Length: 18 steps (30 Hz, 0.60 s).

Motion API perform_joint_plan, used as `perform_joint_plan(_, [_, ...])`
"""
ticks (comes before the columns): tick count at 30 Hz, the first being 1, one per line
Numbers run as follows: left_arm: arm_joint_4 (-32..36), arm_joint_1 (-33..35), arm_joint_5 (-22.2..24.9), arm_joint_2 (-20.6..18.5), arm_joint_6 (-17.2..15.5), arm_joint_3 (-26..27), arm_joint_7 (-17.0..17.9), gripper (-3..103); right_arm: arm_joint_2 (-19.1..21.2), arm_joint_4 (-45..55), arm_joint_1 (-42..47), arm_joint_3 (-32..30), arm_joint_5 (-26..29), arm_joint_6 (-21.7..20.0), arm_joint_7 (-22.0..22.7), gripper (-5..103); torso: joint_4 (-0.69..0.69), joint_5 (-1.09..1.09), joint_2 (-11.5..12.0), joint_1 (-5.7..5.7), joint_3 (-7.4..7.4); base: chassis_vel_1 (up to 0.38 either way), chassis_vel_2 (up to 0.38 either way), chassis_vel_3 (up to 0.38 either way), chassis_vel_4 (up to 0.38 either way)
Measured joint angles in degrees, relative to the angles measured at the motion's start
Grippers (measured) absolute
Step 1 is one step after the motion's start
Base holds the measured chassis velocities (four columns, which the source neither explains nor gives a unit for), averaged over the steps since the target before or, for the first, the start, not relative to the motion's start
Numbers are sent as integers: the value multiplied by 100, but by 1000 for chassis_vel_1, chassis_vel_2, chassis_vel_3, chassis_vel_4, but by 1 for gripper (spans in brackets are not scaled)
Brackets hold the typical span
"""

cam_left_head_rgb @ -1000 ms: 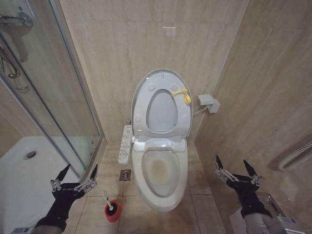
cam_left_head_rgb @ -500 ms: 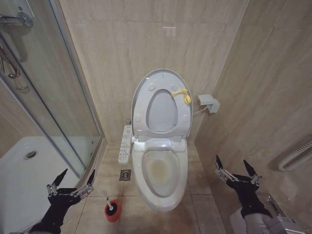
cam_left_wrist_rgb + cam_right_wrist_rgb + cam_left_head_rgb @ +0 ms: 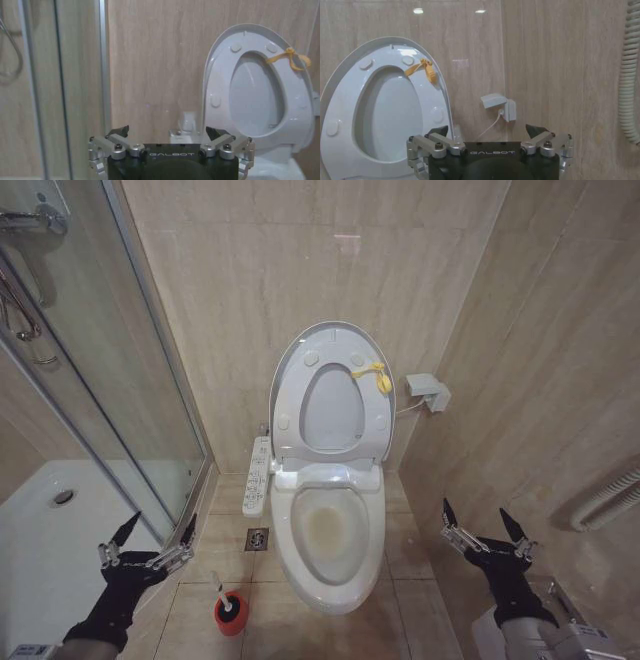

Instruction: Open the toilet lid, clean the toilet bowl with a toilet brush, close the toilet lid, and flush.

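Note:
The toilet lid (image 3: 332,410) stands raised against the back wall together with the ring seat, a yellow tag (image 3: 373,375) at their edge. Below lies the open toilet bowl (image 3: 330,530), with its button panel (image 3: 258,476) along one side. The toilet brush (image 3: 217,586) stands in its red holder (image 3: 231,614) on the floor, left of the bowl. My left gripper (image 3: 160,530) hovers open just left of the brush, with nothing between its fingers. My right gripper (image 3: 485,525) hangs open to the right of the bowl. The left gripper (image 3: 167,131) and the right gripper (image 3: 487,129) each face the raised lid (image 3: 252,97) (image 3: 385,112).
A glass shower screen (image 3: 110,380) and white shower tray (image 3: 50,530) close off the left. Tiled walls stand behind and to the right, with a small white box (image 3: 428,390) beside the lid. A floor drain (image 3: 257,539) sits left of the bowl. A white hose (image 3: 605,500) hangs at the right.
My left gripper dipped down and to the left, then rose back to nearly where it was. The right arm and the toilet have not moved.

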State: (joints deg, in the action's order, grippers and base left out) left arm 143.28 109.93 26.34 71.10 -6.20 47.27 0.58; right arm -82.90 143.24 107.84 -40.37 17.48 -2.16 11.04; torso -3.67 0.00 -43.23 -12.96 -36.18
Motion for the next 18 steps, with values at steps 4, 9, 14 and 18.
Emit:
perform_joint_plan(4, [-2, -61, 197, -48, -291, -53, 32, 100, 0, 0, 0, 0, 0, 0, 0, 100, 0, 0, 0, 0, 0, 0, 0, 0, 0])
perform_joint_plan(9, [-3, -137, 201, -77, -448, -86, 30, 100, 0, 0, 0, 0, 0, 0, 0, 100, 0, 0, 0, 0, 0, 0, 0, 0, 0])
perform_joint_plan(14, [-4, -242, -147, -89, -5, 5, -151, 100, 0, 0, 0, 0, 0, 0, 0, 100, 0, 0, 0, 0, 0, 0, 0, 0, 0])
perform_joint_plan(18, [-4, -272, -272, -89, 436, 101, -341, 100, 0, 0, 0, 0, 0, 0, 0, 100, 0, 0, 0, 0, 0, 0, 0, 0, 0])
